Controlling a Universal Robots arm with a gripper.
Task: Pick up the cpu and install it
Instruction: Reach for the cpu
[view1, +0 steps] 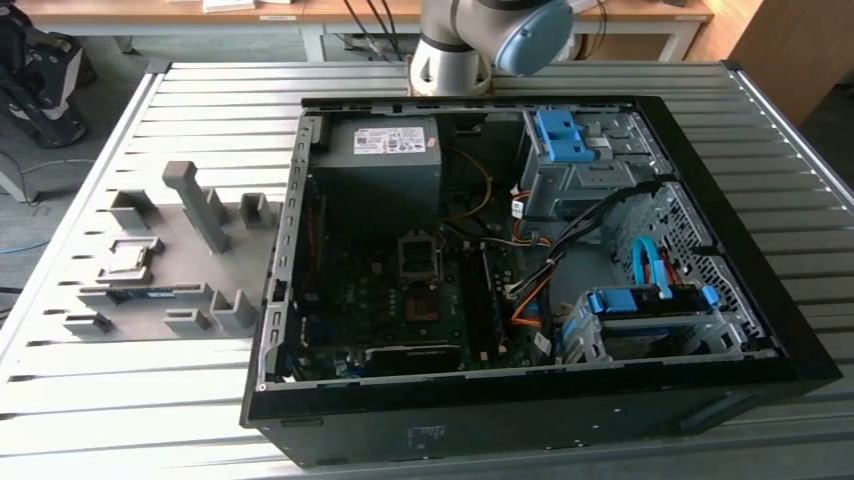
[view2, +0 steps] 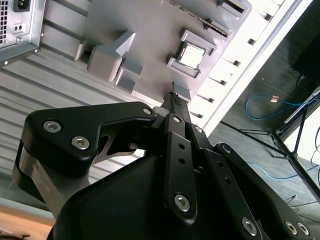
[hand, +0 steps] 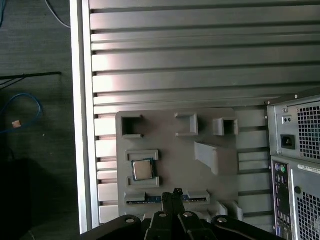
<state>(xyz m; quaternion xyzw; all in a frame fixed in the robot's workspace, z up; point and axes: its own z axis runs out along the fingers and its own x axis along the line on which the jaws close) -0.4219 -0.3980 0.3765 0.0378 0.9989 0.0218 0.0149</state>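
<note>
Dull silver metal on top of the cpu (hand: 143, 170), faintly reflective. Matt grey plastic for the fixture plate (hand: 175, 145). Ribbed bare metal with a soft sheen across the table (view1: 200, 110). Matt black gripper (view2: 173, 96), bright screw heads. Smooth blue plastic clips (view1: 558, 128) inside the matt black case (view1: 534, 410).

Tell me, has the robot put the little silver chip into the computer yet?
Not yet. Nothing looks done: the cpu lies in its holder on the grey fixture plate, outside the computer case. In hand: nothing. The gripper is shut and empty, hanging above the plate near the chip. Left: both the pick-up and the install.
</note>
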